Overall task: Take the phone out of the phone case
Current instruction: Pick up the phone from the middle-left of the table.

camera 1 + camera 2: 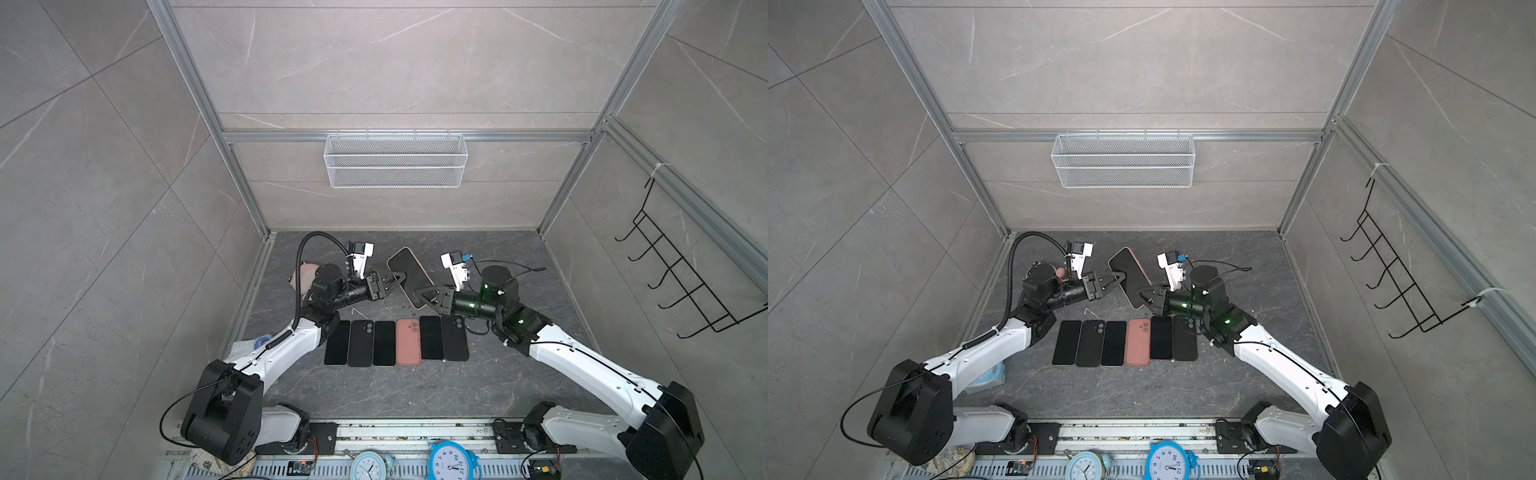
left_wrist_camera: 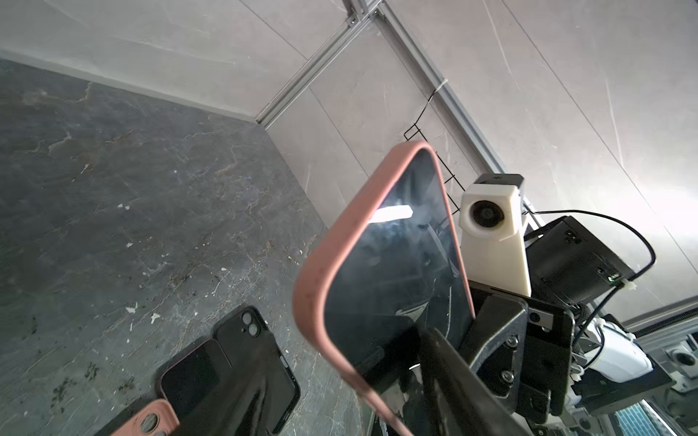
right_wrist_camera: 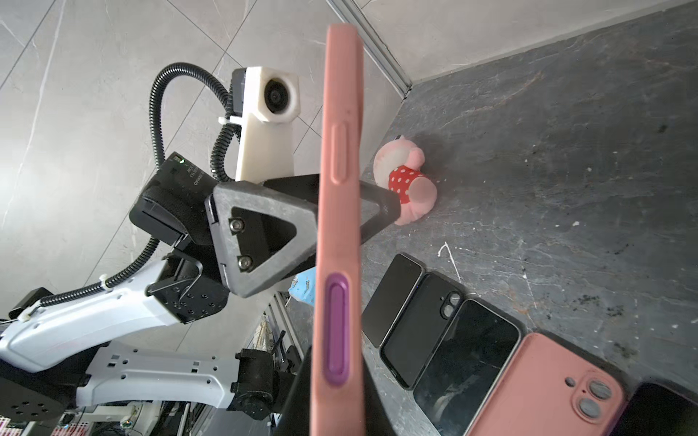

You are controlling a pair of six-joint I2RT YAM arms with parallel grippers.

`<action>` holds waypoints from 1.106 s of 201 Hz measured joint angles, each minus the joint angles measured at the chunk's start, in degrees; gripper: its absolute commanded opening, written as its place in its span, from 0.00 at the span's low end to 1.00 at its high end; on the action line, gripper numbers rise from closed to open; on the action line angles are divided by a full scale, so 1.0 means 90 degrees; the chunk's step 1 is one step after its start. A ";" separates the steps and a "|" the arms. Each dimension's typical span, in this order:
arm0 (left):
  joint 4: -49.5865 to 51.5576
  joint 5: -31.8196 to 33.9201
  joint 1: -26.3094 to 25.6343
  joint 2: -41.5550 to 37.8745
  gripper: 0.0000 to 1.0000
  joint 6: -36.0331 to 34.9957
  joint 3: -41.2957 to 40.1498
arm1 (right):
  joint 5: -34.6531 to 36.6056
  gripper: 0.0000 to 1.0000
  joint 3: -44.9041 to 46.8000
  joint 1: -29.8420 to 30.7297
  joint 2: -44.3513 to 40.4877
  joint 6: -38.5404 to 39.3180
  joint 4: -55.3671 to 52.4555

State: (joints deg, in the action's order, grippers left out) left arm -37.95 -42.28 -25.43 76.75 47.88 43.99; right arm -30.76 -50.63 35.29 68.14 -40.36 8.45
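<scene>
The phone [image 1: 409, 270] [image 1: 1128, 268], dark screen up, sits in a pink phone case [image 2: 321, 264] and is held tilted above the table. My right gripper [image 1: 420, 296] [image 3: 338, 396] is shut on the case's near end, with one finger on each face. In the right wrist view the case [image 3: 340, 188] shows edge-on. My left gripper [image 1: 400, 283] [image 2: 351, 377] is open and straddles the case's long side. One finger [image 2: 442, 358] lies against the screen. The other finger [image 2: 249, 381] is blurred, with a strip of table showing between it and the case's back.
A row of several phones and empty cases [image 1: 395, 343] lies flat below the grippers, one of them a pink case [image 1: 408, 343]. A pink plush toy [image 3: 408, 181] sits behind the left arm. A wire basket [image 1: 395, 160] hangs on the back wall and a black hook rack [image 1: 685, 270] on the right wall.
</scene>
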 measured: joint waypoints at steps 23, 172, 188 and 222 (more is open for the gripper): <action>-0.0525 -0.0172 -0.0005 0.0148 0.38 0.0345 0.0000 | -0.0024 0.00 0.0010 -0.0010 0.0000 -0.0095 0.0100; -0.1081 -0.0476 0.0002 -0.0131 0.00 0.1197 -0.0260 | -0.0384 0.66 -0.0005 -0.0102 0.0294 -0.0148 0.0323; -0.0610 -0.0277 -0.0012 -0.0481 0.00 0.1013 -0.0289 | -0.0396 0.73 -0.0005 -0.0102 0.0289 -0.0143 0.0396; 0.0248 0.0376 -0.0010 -0.1277 0.00 0.0704 -0.0379 | -0.0408 0.80 0.0007 -0.0095 0.0228 -0.0270 0.0835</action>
State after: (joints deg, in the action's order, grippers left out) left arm -35.73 -38.89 -25.52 65.25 54.22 40.58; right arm -34.44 -50.57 34.44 70.19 -42.78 15.97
